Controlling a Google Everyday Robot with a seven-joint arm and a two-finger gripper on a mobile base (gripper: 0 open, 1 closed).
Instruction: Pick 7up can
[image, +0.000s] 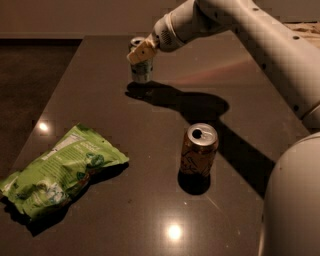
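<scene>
The pale two-finger gripper (140, 55) is at the far end of the dark glossy table (95, 105). It is closed on the upper part of the small silvery-white 7up can with green markings (142, 73). Nearer, to the right and well apart, an orange-brown can with dark print (198, 157) stands upright. A crumpled green snack bag (60, 175) lies at the near left. Nothing stands between them. There are two cans and one bag.
</scene>
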